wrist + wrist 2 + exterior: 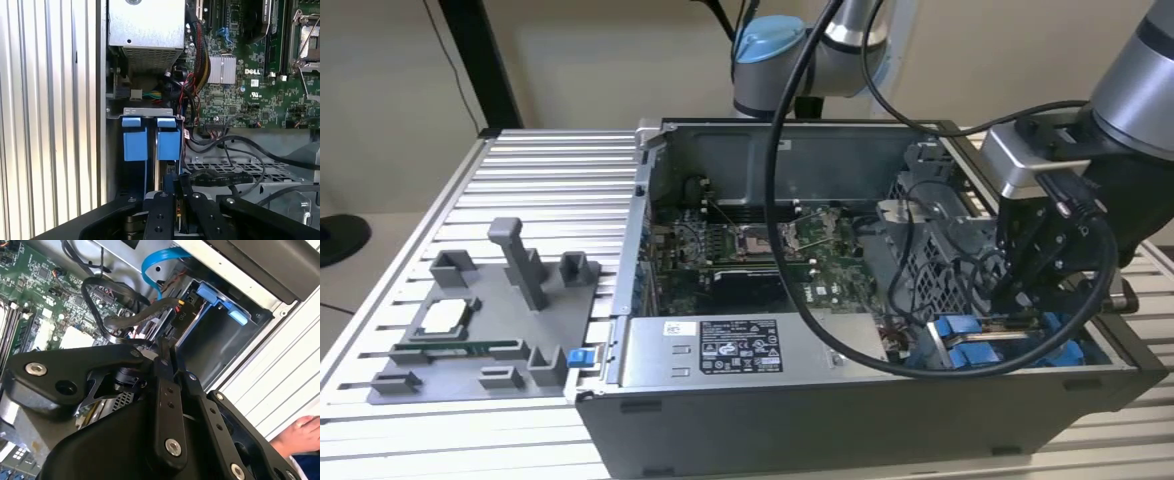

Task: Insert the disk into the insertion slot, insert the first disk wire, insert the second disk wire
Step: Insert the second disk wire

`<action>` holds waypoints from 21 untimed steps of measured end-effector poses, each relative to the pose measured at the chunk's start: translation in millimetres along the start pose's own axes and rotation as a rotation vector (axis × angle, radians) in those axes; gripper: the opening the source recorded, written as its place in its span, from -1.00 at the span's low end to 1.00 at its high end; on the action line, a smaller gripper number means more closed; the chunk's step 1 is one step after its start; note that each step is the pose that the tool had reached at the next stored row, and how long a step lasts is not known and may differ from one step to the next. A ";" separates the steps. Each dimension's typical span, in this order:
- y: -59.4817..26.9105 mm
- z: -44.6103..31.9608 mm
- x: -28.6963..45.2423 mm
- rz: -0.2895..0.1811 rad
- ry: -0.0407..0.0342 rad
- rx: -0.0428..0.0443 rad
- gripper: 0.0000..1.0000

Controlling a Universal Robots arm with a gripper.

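The gripper (1021, 300) hung low over the slot (1001, 340) at the corner of the open case (854, 400) on the exterior view's right, its fingers (167, 215) drawn narrow, nearly together; whether they pinched anything could not be told. In the first wrist view the fingertips sat just above two blue tabs (150, 137) standing side by side in the bay, with the disk (159, 170) showing as a thin edge between the blue pieces, already down in the slot. Black cables (921, 300) looped from the arm across the drive cage (235, 167) and crowded the space beside the gripper; a red-and-black wire bundle (192, 95) ran close to the bay. The power supply (720, 350) lay along the case's near wall, and the motherboard (761, 250) with its bare socket (761, 238) filled the floor behind. A grey fixture tray (467, 320) sat on the ribbed table (547, 180) to the exterior view's left, well apart from the case. The second wrist view added a flat blue cable (152, 270) curving above the bay, a blue rail (220, 300) at the cage's mouth, and a person's hand (297, 435) resting on the table outside the case
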State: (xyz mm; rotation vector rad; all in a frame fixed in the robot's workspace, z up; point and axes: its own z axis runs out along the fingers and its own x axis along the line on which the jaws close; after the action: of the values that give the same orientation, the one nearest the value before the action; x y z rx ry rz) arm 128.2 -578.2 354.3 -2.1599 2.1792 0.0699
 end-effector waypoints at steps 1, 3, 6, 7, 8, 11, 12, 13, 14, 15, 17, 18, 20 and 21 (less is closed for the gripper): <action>0.0 0.2 0.0 0.000 0.0001 0.0028 -1.00; 0.0 1.1 0.1 -0.001 -0.0001 0.0107 -1.00; 0.1 2.7 0.2 -0.002 -0.0003 0.0248 -1.00; 0.1 3.1 0.3 -0.002 -0.0002 0.0293 -1.00; 0.1 3.6 0.3 -0.003 -0.0003 0.0339 -1.00; 0.1 4.7 0.4 -0.003 -0.0004 0.0445 -1.00; 0.1 4.8 0.3 -0.004 -0.0004 0.0448 -1.00; 0.1 5.2 0.3 -0.004 -0.0006 0.0456 -1.00; 0.2 5.5 0.2 -0.003 -0.0007 0.0468 -1.00; 0.2 5.9 0.1 -0.004 -0.0007 0.0484 -1.00; 0.3 6.8 -0.1 -0.004 -0.0005 0.0529 -1.00; 0.4 7.3 -0.3 -0.004 -0.0005 0.0555 -1.00; 0.6 8.2 -0.9 -0.005 -0.0005 0.0599 -1.00; 0.7 8.6 -1.2 -0.005 -0.0006 0.0617 -1.00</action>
State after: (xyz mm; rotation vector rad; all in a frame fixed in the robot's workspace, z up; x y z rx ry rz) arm 127.6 -576.2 345.8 -2.1319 2.1463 0.0030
